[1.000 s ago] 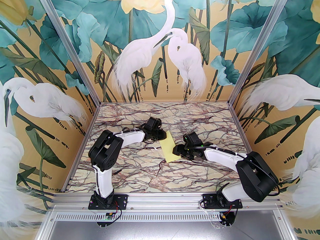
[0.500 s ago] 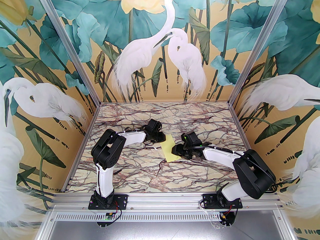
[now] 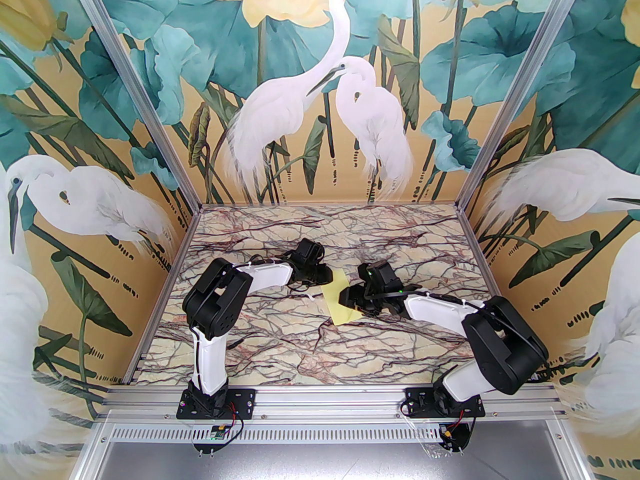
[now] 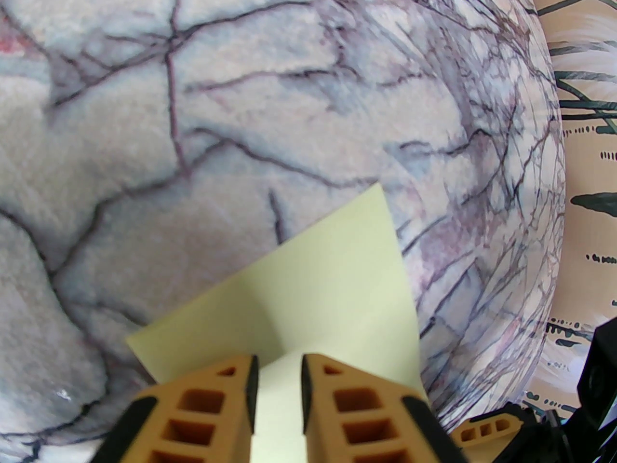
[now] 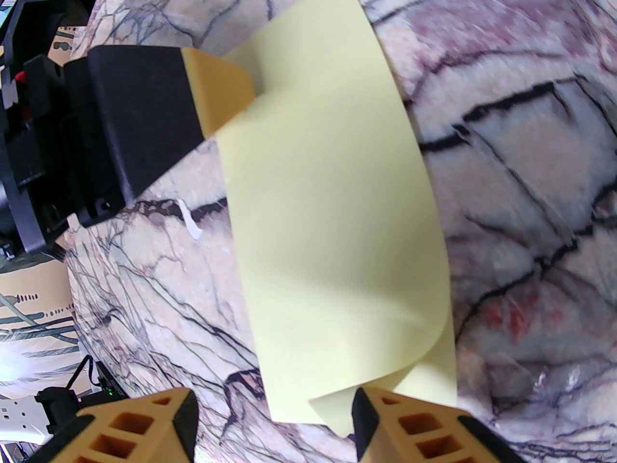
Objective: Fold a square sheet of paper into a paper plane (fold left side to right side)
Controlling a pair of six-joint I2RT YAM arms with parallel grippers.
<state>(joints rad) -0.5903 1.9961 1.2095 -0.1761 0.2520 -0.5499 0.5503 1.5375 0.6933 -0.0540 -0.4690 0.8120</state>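
Observation:
The square sheet of paper (image 3: 334,295) is pale yellow and lies mid-table, loosely doubled over, with its upper layer curling up at the near right corner (image 5: 424,335). My left gripper (image 3: 327,275) rests at the sheet's far end. Its fingertips (image 4: 278,369) stand a narrow gap apart, and the paper (image 4: 337,282) shows between and beyond them. From the right wrist, one left finger (image 5: 221,89) touches the sheet's left edge. My right gripper (image 5: 274,403) is open wide and straddles the near end of the paper (image 5: 328,200).
A small white scrap (image 5: 190,220) lies on the marble table (image 3: 280,348) just left of the sheet. Painted walls enclose the table on three sides. The two wrists sit close together over the paper.
My right gripper has slid a little left, covering more of the sheet's near end. The left arm shifted slightly toward the sheet's near end, then held still.

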